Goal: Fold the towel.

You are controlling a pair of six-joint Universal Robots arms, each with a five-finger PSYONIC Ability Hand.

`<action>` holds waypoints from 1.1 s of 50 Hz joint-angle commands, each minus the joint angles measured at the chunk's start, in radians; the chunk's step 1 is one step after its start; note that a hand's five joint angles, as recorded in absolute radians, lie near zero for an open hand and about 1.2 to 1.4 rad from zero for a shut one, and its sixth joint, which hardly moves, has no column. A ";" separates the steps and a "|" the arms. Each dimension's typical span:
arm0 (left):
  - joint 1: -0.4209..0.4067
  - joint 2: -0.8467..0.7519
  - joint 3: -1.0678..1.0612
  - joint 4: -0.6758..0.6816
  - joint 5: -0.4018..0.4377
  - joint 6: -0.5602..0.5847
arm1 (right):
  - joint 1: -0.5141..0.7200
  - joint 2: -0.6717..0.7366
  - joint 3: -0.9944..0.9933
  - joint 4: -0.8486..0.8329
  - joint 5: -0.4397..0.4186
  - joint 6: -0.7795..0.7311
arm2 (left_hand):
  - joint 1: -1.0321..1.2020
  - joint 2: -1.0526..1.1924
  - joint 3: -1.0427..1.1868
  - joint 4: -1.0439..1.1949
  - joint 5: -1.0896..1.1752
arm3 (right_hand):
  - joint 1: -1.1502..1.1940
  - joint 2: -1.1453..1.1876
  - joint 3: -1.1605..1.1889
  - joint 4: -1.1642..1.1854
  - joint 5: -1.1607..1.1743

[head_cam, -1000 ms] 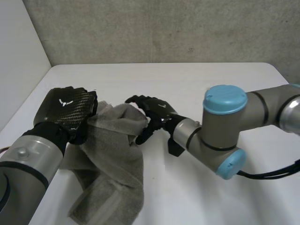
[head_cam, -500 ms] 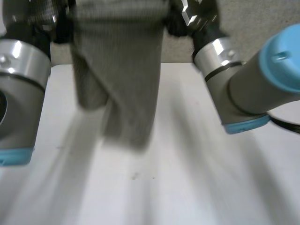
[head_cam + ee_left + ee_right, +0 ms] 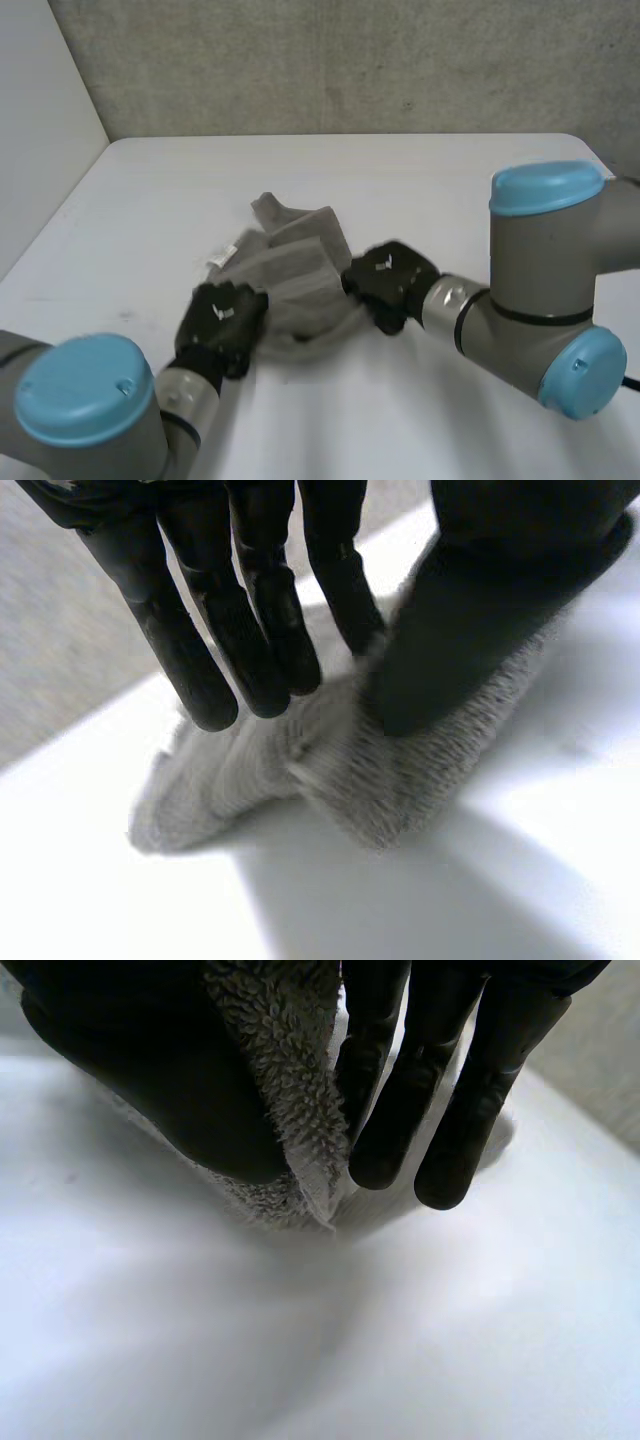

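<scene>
Towel place: the grey towel (image 3: 300, 270) lies bunched in the middle of the white tabletop (image 3: 450, 180), between the two hands.
Towel direction: its near edge runs from about 8 o'clock to 2 o'clock, hand to hand; a narrow tip points away toward 11 o'clock.
Towel look: thick looped pile, crumpled in overlapping folds, a small white tag (image 3: 222, 258) on its 9 o'clock side.
Left hand: the left hand (image 3: 222, 318) is at the towel's 8 o'clock end. The left wrist view shows what the head view hides – the edge pinched between thumb and straight fingers (image 3: 250, 630).
Right hand: the right hand (image 3: 388, 280) is at the 3 o'clock end. The right wrist view shows a fold clamped between thumb and fingers (image 3: 440, 1090).
</scene>
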 commanded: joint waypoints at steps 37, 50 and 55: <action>0.368 0.386 -0.091 -0.082 0.126 -0.339 | -0.026 -0.202 0.022 -0.034 -0.015 0.074 | -0.728 -0.732 -0.734 -0.732 -0.750 | -1.056 -0.881 -0.886 -0.890 -0.852; 0.485 0.386 -0.110 -0.082 0.262 -0.356 | 0.128 0.074 -0.257 -0.031 -0.024 0.220 | -0.725 -0.730 -0.731 -0.729 -0.747 | -1.047 -0.872 -0.877 -0.881 -0.844; 0.489 0.386 -0.110 -0.082 0.263 -0.358 | 0.178 0.157 -0.308 -0.032 -0.044 0.283 | -0.725 -0.730 -0.731 -0.729 -0.747 | -1.050 -0.875 -0.880 -0.884 -0.847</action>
